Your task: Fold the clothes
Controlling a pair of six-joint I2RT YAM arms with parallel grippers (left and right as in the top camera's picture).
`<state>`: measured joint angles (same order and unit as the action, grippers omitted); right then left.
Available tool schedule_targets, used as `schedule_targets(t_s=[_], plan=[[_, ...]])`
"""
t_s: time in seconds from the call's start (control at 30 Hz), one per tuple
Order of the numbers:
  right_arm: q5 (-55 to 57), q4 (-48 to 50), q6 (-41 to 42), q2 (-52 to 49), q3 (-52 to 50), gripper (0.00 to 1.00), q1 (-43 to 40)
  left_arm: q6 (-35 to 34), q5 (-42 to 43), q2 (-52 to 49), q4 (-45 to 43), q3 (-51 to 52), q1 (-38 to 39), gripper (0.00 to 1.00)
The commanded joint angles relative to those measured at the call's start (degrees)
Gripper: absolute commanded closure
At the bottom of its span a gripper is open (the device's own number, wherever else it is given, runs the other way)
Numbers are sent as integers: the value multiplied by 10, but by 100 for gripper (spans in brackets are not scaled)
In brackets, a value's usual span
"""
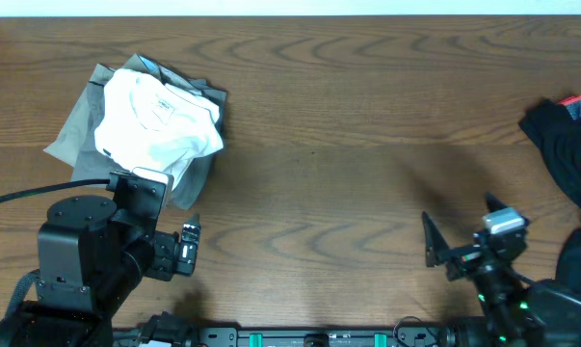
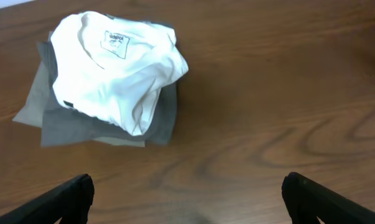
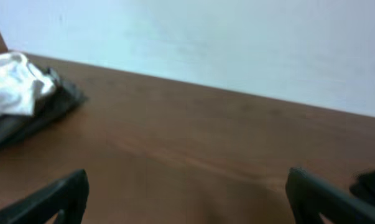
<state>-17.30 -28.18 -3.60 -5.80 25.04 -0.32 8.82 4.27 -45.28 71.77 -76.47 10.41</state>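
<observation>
Left pile mostly sorted, black one not touched yet

Far left of the desk [image 1: 348,145] there's the white T-shirt [image 1: 160,120] bunched into a compact bundle, neck label up. It sits on top of the grey trousers [image 1: 78,130], which look flattened into a rough rectangle under it. I'd call that part done-ish, though the shirt is lumpy rather than neat. My left tool [image 1: 189,249] hangs just in front of that pile, jaws wide apart and holding nothing. The middle of the desk is bare wood. My right tool [image 1: 459,236] is spread wide too, empty, high over the desk. At the far right edge the black garment [image 1: 565,145] lies in a crumpled heap, so that's the fold I reckon is left.
</observation>
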Motion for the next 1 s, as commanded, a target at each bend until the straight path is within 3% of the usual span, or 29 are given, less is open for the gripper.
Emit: schedule_targets(t_s=[0.0,0.33,0.53,0.7,0.97], plan=[[-23,64,-3,48,-65,1,-4,-5,-5,0,0,-2,2,2],[-78,457,-3,55,-250,1,-4,-5,-5,0,0,-2,2,2],[-75,391,-4,55,-247,1,-4,-5,-5,0,0,-2,2,2],[-78,254,0,54,-247,1,-4,-5,-5,0,0,-2,2,2],[-87,257,5,44,-247,1,-4,-5,-5,0,0,-2,2,2]])
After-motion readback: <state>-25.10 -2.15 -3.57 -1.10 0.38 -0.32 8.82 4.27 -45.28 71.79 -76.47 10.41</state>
